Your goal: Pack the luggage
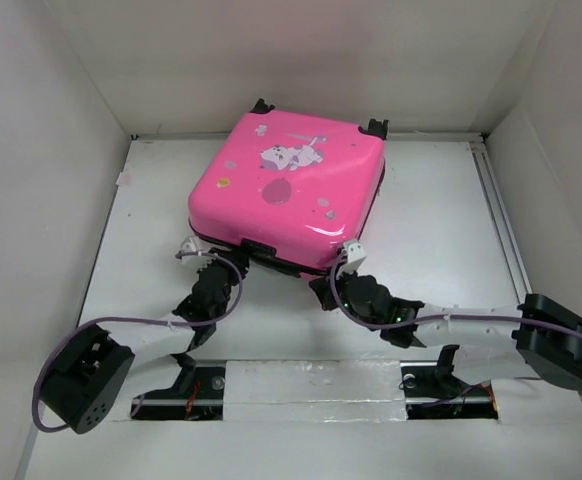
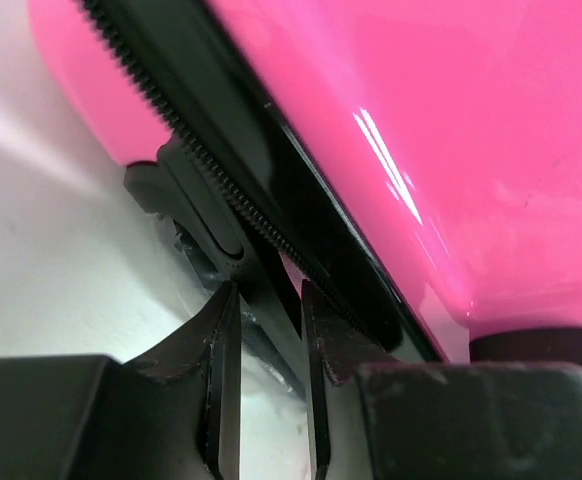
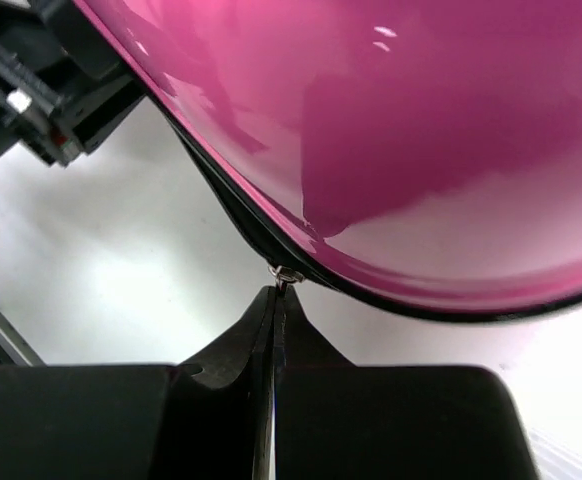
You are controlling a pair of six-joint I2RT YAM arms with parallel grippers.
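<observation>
The hot-pink luggage lies shut and flat at the middle back of the table, cartoon print facing up. My left gripper is at its near edge. In the left wrist view the fingertips stand a little apart, closed on the black carry handle beside the zipper line under the pink shell. My right gripper is at the near right corner. There its jaws are pressed together on a small metal zipper pull below the shell.
White walls box in the table on the left, back and right. A metal rail runs along the right side. The luggage's black wheels point toward the back wall. Black hardware shows at the upper left of the right wrist view.
</observation>
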